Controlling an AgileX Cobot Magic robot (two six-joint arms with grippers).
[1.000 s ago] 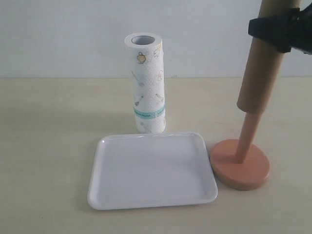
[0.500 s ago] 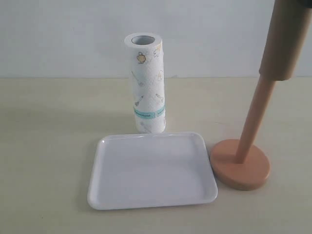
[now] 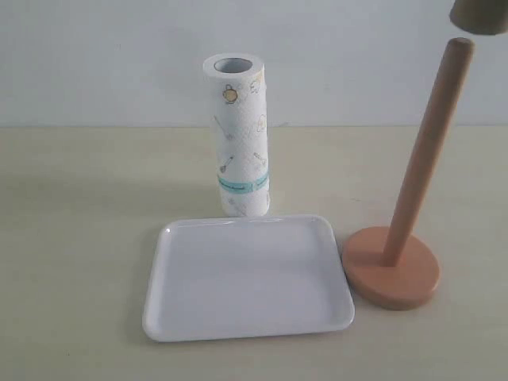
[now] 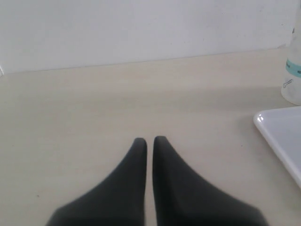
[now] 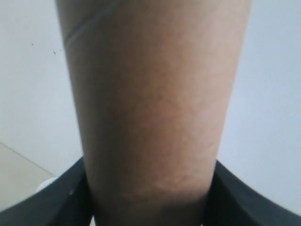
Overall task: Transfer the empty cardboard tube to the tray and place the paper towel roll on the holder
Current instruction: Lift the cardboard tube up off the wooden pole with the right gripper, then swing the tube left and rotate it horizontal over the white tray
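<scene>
**A:** How far along are we?

**B:** Early, by my reckoning. The empty cardboard tube [image 3: 479,16] is off the holder [image 3: 425,159]. Only its lower end shows, at the top edge of the exterior view, hanging just above the pole's rounded tip and a little to the right of it. The pole is bare.

**A:** And the tray?

**B:** The tray [image 3: 248,278] has nothing in it. The paper towel roll [image 3: 242,135] stands upright on the table [image 3: 79,238] just behind the tray's far rim, with nothing holding it. So both placements are left: the tube into the tray, then the roll onto the pole.

**A:** What about the arms?

**B:** The right gripper [image 5: 149,197] is clamped on the tube, with a dark finger [image 5: 61,197] pressed against each side of the cardboard. The arm itself is out of the exterior frame, so it is raised high. From the wrist view the tube looks roughly upright, though I cannot tell its exact tilt.

**A:** And the left one?

**B:** The left gripper [image 4: 149,142] sits low over bare table. Its fingertips are drawn nearly together around nothing. The tray's corner is off to one side of it, near but apart.
</scene>
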